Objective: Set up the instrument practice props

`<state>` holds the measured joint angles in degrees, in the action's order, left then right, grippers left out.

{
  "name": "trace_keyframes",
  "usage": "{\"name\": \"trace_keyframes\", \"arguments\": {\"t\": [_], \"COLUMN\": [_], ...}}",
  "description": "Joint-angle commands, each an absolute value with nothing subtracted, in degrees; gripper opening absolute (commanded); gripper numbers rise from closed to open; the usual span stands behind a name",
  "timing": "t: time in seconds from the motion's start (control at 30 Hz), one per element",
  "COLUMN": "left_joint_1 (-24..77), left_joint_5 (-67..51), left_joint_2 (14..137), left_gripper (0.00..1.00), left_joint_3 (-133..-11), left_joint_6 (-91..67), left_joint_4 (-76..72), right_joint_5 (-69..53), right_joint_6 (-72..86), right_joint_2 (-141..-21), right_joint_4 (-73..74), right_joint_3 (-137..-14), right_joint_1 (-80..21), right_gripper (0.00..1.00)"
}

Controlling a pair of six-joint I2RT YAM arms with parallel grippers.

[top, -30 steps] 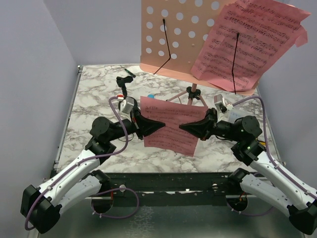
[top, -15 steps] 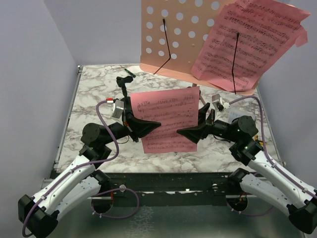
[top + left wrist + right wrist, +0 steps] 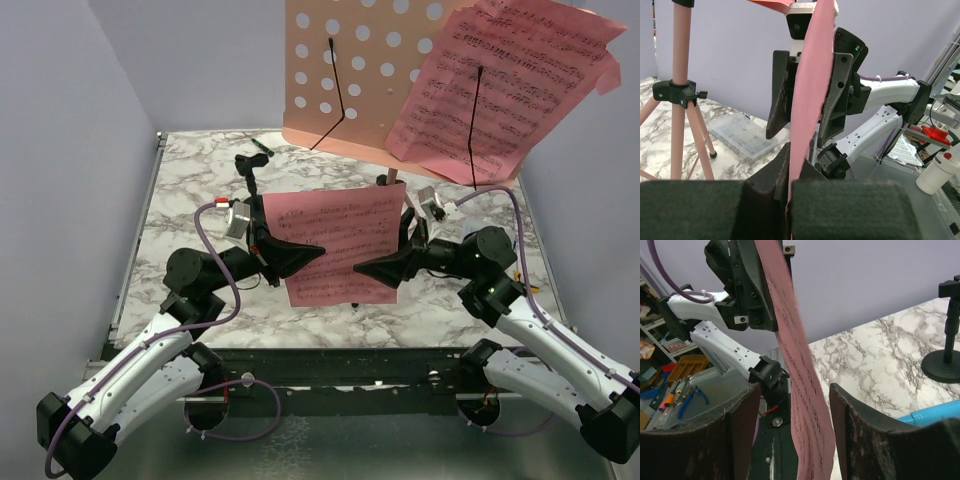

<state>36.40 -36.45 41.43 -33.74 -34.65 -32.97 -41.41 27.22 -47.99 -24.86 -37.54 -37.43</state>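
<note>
The salmon-pink music stand rises at the back, and one pink sheet-music page leans on its desk at the right. My left gripper is shut on the left edge of the second page, holding it upright above the table. In the left wrist view this page runs edge-on up from the shut gripper. My right gripper is open, its fingers standing either side of the page without touching it. The light-blue stick lies on the table.
The stand's pole and tripod legs stand behind the page. A small black stand and a dark pen-like thing sit at the back left. A clear plastic box lies on the marble. Grey walls close in left and right.
The page went from being held up between both grippers to standing upright in the left one. The right gripper opened and let go of it, staying round its edge.
</note>
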Motion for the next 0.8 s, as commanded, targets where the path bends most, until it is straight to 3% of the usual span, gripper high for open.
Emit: {"name": "trace_keyframes", "arguments": {"t": [0.0, 0.3, 0.53, 0.6, 0.67, 0.77], "left_joint_1": [36.55, 36.56, 36.56, 36.56, 36.56, 36.56], "left_joint_5": [-38.14, -38.75, -37.99, -37.44, -37.00, -36.18], "left_joint_2": [41.62, 41.76, 41.41, 41.40, 41.40, 41.47], "left_gripper": [0.00, 0.00, 0.00, 0.07, 0.19, 0.52], "left_joint_3": [-33.40, -33.21, -32.79, -32.68, -32.48, -31.95], "left_joint_6": [-34.45, -34.76, -34.69, -34.36, -33.91, -33.30], "left_joint_4": [-34.10, -34.10, -34.10, -34.10, -34.10, -34.11], "right_joint_5": [-43.85, -43.07, -42.68, -42.47, -42.36, -42.09], "right_joint_6": [28.19, 26.90, 26.41, 26.18, 25.90, 25.54], "right_joint_2": [-48.50, -48.90, -49.04, -49.02, -48.96, -48.58], "right_joint_4": [-26.35, -23.99, -23.10, -22.71, -22.24, -21.66], "right_joint_3": [-40.18, -42.28, -42.32, -42.48, -42.52, -42.42], "right_joint_1": [-37.62, -37.68, -37.62, -37.62, -37.64, -37.63], "right_gripper": [0.61, 0.48, 0.11, 0.02, 0.01, 0.01]}}
